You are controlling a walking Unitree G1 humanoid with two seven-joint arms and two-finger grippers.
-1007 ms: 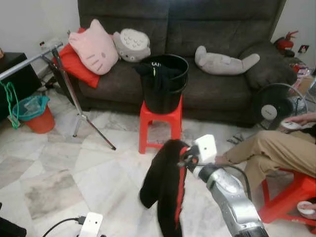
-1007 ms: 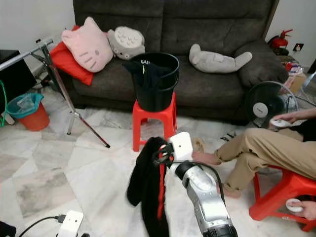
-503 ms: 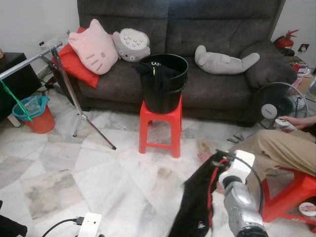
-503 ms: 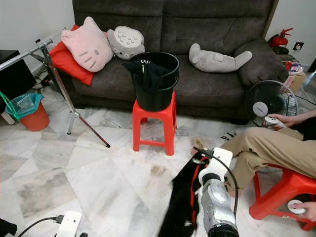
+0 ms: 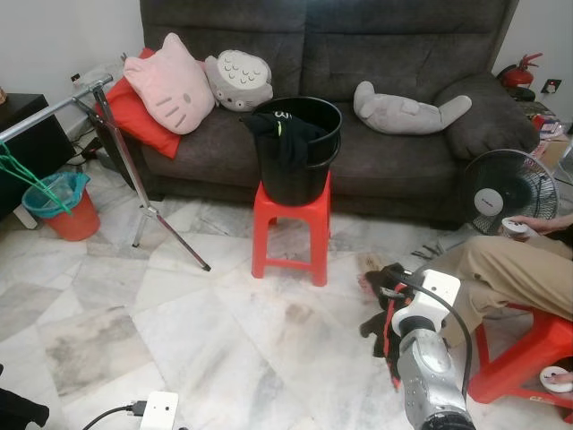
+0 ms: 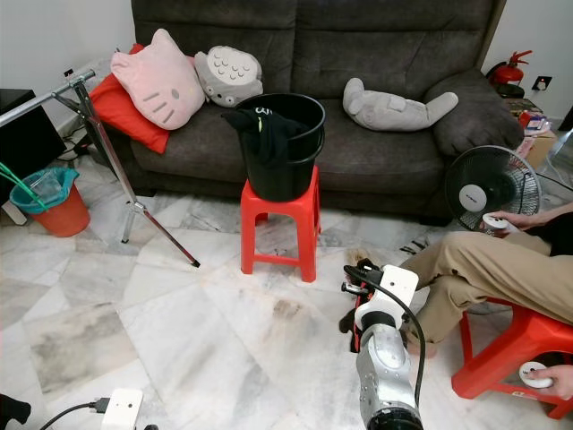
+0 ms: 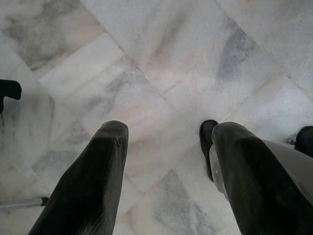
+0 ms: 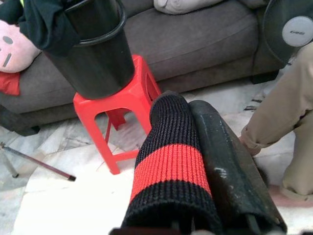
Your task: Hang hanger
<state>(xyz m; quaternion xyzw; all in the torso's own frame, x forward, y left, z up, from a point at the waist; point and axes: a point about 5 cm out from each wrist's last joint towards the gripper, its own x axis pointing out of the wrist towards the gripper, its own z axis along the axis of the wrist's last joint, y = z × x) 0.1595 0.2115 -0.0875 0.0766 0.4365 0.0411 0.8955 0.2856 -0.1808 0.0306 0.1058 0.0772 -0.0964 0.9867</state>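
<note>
While your right claw grips the bunched black-and-red garment, your left claw hangs spread over the floor.

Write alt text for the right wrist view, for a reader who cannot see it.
The right gripper is shut on a black knitted garment with a red band, draped over one finger. Beyond it a black plastic bucket holding dark clothes stands on a red plastic stool in front of a dark grey sofa, with a seated person's tan trouser leg to one side.
</note>
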